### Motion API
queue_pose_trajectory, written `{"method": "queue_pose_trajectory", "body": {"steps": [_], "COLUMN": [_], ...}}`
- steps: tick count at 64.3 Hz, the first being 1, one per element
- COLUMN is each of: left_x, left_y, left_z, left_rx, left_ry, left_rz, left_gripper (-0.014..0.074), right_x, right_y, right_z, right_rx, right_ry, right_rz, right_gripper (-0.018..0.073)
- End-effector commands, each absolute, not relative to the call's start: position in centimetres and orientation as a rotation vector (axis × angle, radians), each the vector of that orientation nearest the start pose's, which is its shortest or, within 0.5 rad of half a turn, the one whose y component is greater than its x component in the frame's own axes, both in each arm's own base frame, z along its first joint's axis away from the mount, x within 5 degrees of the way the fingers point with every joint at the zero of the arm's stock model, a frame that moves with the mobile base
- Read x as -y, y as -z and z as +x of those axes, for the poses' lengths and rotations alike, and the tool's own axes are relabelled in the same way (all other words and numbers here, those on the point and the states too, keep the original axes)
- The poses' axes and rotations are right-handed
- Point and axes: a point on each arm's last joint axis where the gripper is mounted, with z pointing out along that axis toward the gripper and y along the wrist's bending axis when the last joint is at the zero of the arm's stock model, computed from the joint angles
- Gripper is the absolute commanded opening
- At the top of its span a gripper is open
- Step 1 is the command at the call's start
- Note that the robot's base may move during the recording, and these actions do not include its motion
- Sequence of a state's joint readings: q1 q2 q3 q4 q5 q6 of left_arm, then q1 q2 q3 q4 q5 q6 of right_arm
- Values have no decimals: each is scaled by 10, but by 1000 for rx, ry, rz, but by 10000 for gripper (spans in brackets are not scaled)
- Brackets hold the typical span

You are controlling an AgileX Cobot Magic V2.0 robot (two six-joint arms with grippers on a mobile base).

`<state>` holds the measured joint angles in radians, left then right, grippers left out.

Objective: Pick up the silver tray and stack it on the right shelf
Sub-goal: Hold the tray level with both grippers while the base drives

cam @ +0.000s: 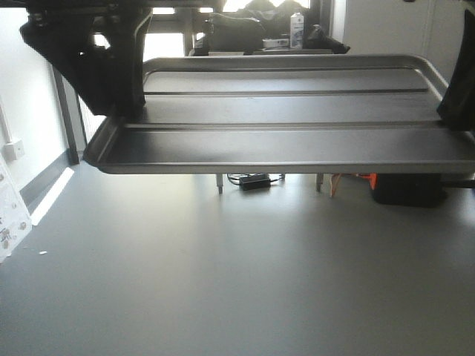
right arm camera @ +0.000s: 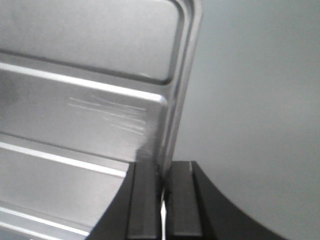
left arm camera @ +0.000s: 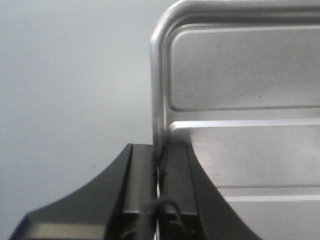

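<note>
The silver tray (cam: 282,111) hangs level in the air above a grey floor, held at both short ends. It is shiny, with a shallow raised rim, rounded corners and two long ridges on its floor. My left gripper (cam: 122,111) is shut on the tray's left rim; in the left wrist view its fingers clamp the rim of the silver tray (left arm camera: 240,75) at left gripper (left arm camera: 160,152). My right gripper (cam: 456,104) is shut on the right rim; the right wrist view shows the silver tray (right arm camera: 90,100) pinched at right gripper (right arm camera: 162,167). The right shelf is out of view.
Grey floor (cam: 223,282) fills the lower front view. A white wall with a socket (cam: 13,150) is at the left. Beyond the tray stand table legs (cam: 220,183), a black power brick (cam: 255,181) and a black and orange box (cam: 407,190). A white bottle (cam: 297,30) stands on a far surface.
</note>
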<state>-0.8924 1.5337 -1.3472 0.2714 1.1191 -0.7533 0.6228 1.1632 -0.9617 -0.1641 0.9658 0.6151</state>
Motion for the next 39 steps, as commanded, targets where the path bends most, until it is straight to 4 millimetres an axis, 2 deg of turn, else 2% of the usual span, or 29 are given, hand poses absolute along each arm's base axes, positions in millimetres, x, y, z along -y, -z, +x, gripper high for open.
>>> {"method": "queue_pose_trajectory", "body": {"steps": [1,39], "left_x": [229,232], "left_y": [-340,-336], "left_z": [210,212], "left_rx": [-2619,-2626], "left_ry": [180,161], "left_rz": [315,321], "left_gripper": [-101,-101], "right_x": [-118,-118], "right_y": [-328,-328], "right_z": [186,186], "right_rx": [-2526,-2526], "right_ry": [-260,-260], "right_rz": [-139,-139], "right_gripper": [57,57]}}
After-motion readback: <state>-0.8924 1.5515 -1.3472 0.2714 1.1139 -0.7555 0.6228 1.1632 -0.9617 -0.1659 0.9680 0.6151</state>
